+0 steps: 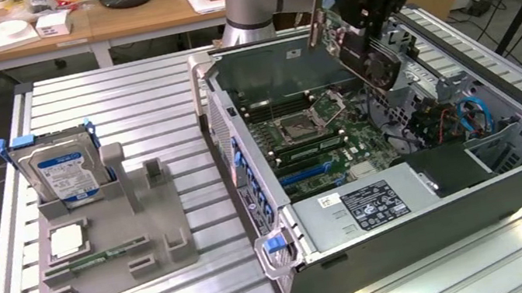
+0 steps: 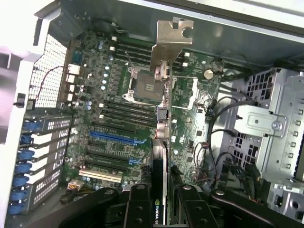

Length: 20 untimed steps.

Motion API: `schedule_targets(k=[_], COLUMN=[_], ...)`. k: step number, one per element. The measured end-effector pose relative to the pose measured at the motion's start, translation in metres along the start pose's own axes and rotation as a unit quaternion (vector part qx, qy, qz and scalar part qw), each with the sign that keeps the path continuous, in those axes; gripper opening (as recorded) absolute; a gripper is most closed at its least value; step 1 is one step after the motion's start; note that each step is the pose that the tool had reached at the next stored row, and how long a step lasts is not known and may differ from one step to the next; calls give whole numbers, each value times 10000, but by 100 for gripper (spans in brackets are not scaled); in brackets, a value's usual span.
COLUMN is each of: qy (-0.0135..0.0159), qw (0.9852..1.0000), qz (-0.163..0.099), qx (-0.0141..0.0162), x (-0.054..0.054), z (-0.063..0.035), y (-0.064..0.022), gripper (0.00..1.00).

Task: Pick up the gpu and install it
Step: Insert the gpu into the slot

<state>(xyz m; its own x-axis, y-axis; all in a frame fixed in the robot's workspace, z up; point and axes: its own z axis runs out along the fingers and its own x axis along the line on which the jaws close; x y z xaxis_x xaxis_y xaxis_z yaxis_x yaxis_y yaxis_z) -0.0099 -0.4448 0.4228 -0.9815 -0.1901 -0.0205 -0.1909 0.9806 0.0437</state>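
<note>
The gpu [image 1: 364, 55] is a flat black card with a silver bracket [image 1: 315, 16] at one end. It hangs tilted in the air above the open computer case [image 1: 405, 194]. My gripper [image 1: 376, 27] is shut on its upper edge. In the wrist view the gpu [image 2: 163, 156] appears edge-on between my black fingers [image 2: 138, 209], and its bracket [image 2: 171, 45] points away over the motherboard [image 2: 114, 95]. The card is clear of the board and touches no slot. A blue expansion slot [image 2: 114, 137] lies on the board beside and below the card.
A grey fixture tray [image 1: 167, 248] on the slatted metal table holds an upright hard drive [image 1: 60, 169] with a blue-white label, a green memory stick [image 1: 100, 257] and a white square part [image 1: 67, 240]. Inside the case are a metal drive cage [image 2: 270, 123], cables [image 1: 472, 117] and a power supply [image 1: 365, 205].
</note>
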Motion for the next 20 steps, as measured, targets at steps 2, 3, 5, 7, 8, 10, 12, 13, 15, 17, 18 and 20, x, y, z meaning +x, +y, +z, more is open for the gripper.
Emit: schedule_targets(k=[2, 3, 5, 7, 8, 10, 12, 13, 15, 17, 18, 20], qy=[5, 7, 11, 16, 18, 23, 28, 30, 36, 41, 43, 48], qw=[10000, 9999, 9997, 9994, 9992, 9986, 9980, 9976, 9967, 9958, 9952, 9940], qz=[-96, -146, -249, -353, -411, -520, -635, -692, -809, -918, -973, -1089], qx=[-2, -3, -5, -7, -8, -10, -13, -14, -16, -18, -20, -22], x=[0, 0, 0, 0, 0, 0, 0, 0, 0, 0, 0, 0], z=[0, 0, 0, 0, 0, 0, 0, 0, 0, -1, -1, 0], y=[0, 0, 0, 0, 0, 0, 0, 0, 0, 0, 0, 0], gripper=[26, 26, 26, 26, 26, 26, 26, 26, 26, 26, 26, 26])
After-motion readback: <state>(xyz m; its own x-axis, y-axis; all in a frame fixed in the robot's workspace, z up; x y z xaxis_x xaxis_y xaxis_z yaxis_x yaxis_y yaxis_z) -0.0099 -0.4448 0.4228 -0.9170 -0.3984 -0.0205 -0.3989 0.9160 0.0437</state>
